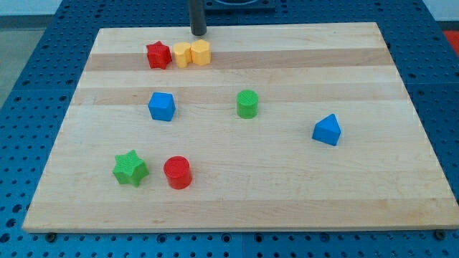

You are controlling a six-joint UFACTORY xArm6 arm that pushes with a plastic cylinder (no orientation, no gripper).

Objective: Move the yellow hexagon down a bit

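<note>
The yellow hexagon (201, 52) sits near the top of the wooden board (287, 179), left of centre. It touches a second yellow block (183, 54) on its left, and a red star (158, 55) stands next to that one. My tip (199, 32) is just above the yellow hexagon in the view, at the board's top edge, a small gap away from it.
A blue cube (162, 106) and a green cylinder (247, 104) lie mid-board. A blue triangular block (328, 130) is at the right. A green star (130, 168) and a red cylinder (177, 173) are at the lower left.
</note>
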